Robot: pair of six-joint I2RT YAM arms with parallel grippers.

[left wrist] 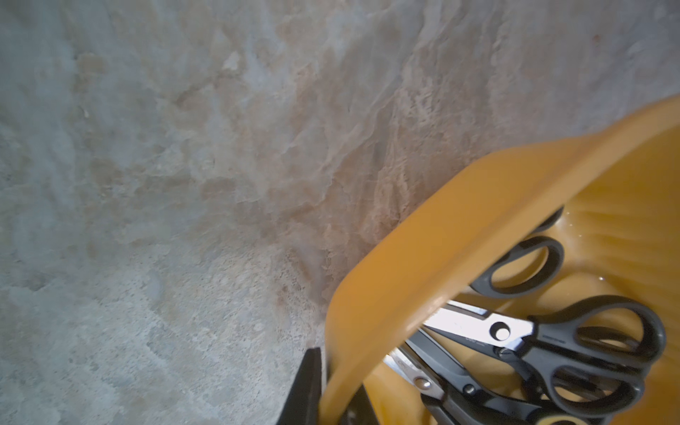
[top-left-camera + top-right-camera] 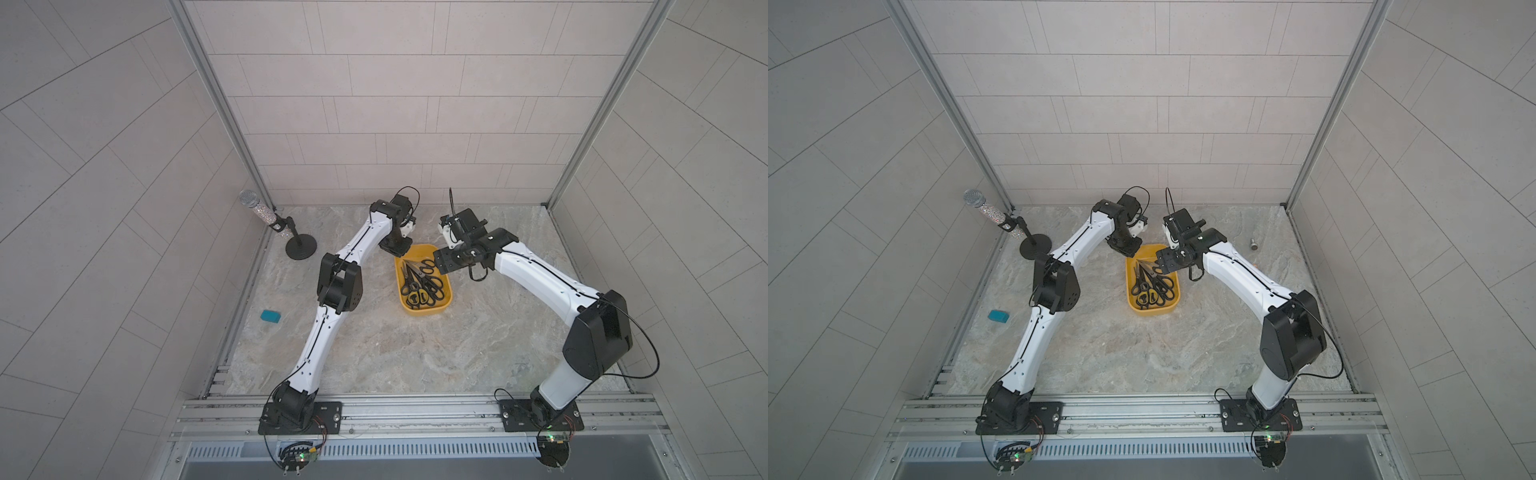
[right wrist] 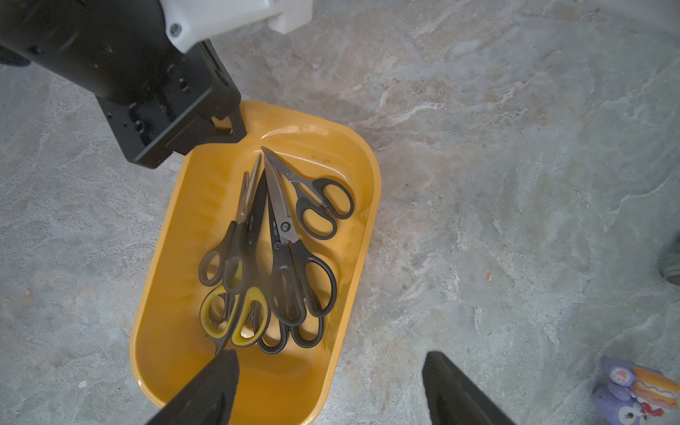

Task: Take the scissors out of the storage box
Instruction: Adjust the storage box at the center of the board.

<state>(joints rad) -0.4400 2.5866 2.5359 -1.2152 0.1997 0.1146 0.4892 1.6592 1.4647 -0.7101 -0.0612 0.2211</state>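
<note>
The mustard-yellow storage box (image 2: 420, 315) (image 2: 1152, 312) sits on the marbled table between my two arms. Several scissors (image 2: 422, 282) (image 3: 283, 235) lie piled inside, most with black handles and one pair with yellow-and-black handles (image 3: 239, 316). My left gripper (image 2: 395, 247) (image 1: 333, 397) is shut on the far left corner of the box rim (image 1: 423, 257), one finger outside the wall and one inside. My right gripper (image 2: 442, 262) (image 3: 331, 386) hangs open above the box's far right edge, one finger over the box floor and the other over the table. It holds nothing.
A glittery microphone (image 2: 266, 216) on a round black stand is at the back left. A blue sponge (image 2: 270, 316) lies inside the left rail. A small metal piece (image 2: 1253, 246) sits at the back right, and a purple toy (image 3: 636, 393) lies on the table near it.
</note>
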